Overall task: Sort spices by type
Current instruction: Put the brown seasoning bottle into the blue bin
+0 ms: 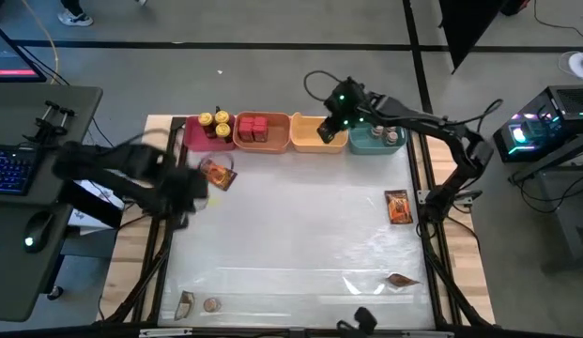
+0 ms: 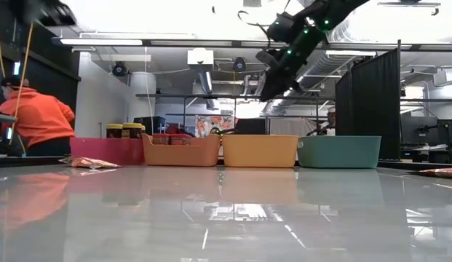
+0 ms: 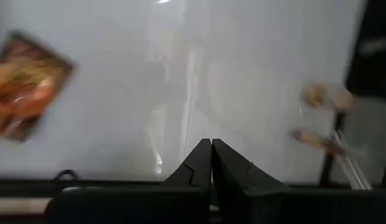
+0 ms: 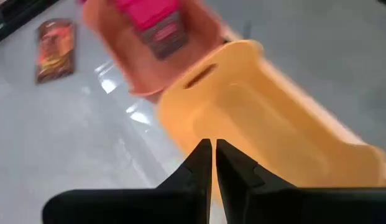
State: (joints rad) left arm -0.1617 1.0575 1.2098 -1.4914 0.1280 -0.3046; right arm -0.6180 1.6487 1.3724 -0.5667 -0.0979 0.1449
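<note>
Foil packets lie flat on the table: one [image 1: 218,174] near the pink bin, one [image 1: 398,207] at the right, one [image 1: 401,280] near the front. A small jar [image 1: 211,304] and another packet [image 1: 185,303] sit at the near left corner. Yellow-lidded jars [image 1: 213,122] stand in the pink bin, red boxes [image 1: 253,128] in the orange bin, and grey-lidded jars [image 1: 385,135] in the teal bin. My right gripper [image 1: 327,131] [image 4: 214,152] hangs shut above the yellow bin [image 4: 267,118]. My left gripper [image 1: 199,194] [image 3: 211,152] is shut, above the table beside the left packet [image 3: 25,87].
Four bins line the far edge: pink [image 2: 105,151], orange [image 2: 182,149], yellow [image 2: 260,151], teal [image 2: 338,151]. The middle of the glossy tabletop [image 1: 300,225] is bare. A person in an orange top [image 2: 36,116] stands beyond the table's left. A desk with a keyboard is on the left.
</note>
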